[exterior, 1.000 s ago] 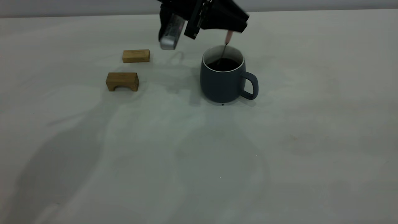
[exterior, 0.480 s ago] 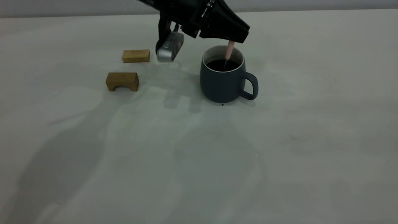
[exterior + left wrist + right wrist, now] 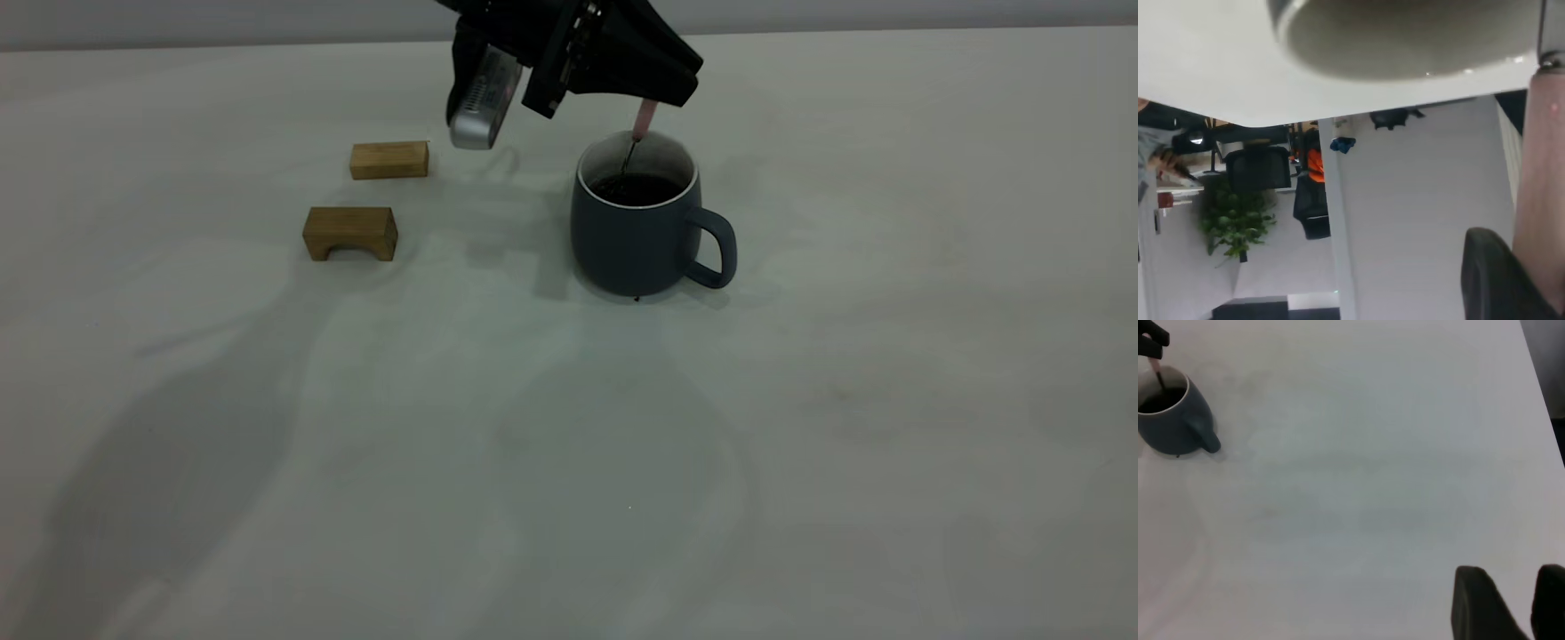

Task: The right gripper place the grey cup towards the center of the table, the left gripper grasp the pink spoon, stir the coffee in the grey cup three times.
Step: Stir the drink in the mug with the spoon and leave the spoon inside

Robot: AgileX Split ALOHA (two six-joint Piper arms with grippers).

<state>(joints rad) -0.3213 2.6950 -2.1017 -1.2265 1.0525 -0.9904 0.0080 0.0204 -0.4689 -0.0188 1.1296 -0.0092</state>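
The grey cup (image 3: 633, 236) stands upright near the table's (image 3: 569, 444) middle, toward the back, handle to the right, with dark coffee (image 3: 636, 188) inside. Just above its far rim hangs my left gripper (image 3: 653, 93), shut on the pink spoon (image 3: 644, 116). The spoon's metal neck runs down into the coffee by the far rim, and the bowl is hidden. In the left wrist view the pink handle (image 3: 1541, 187) lies against a black finger (image 3: 1491, 273). My right gripper (image 3: 1528, 607) is far from the cup (image 3: 1175, 423), open by a narrow gap with nothing in it.
Two wooden blocks lie left of the cup: a flat bar (image 3: 388, 160) farther back and an arch-shaped block (image 3: 349, 232) nearer. Bare table stretches in front of and to the right of the cup.
The left gripper dipped the spoon deeper into the cup half a second ago, then rose again. The spoon now stands nearer the far rim. The cup has stayed in place.
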